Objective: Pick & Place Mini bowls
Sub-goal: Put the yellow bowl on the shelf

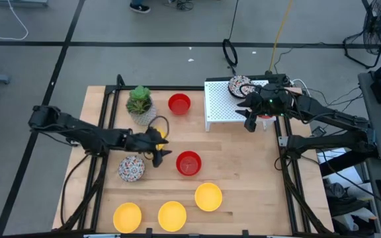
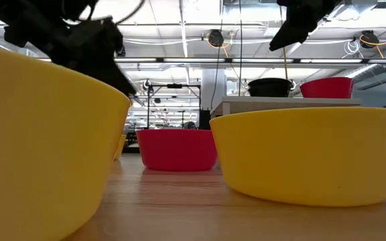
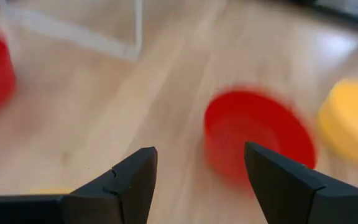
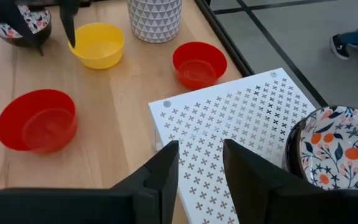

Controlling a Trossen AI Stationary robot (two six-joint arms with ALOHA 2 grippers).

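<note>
Left gripper [image 1: 162, 147], centre-left, fingers spread and empty, angled toward red bowl [image 1: 188, 162] at centre, likely to pick it. Right gripper [image 1: 250, 118], upper right over white perforated shelf [image 1: 220, 102], parted, empty; patterned bowl [image 1: 240, 86] already there.

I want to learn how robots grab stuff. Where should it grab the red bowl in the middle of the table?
Best on the rim of the small round red plastic bowl, from straight above, one finger inside and one outside. It sits upright and open, with clear table around it. The open left gripper is nearest.
</note>
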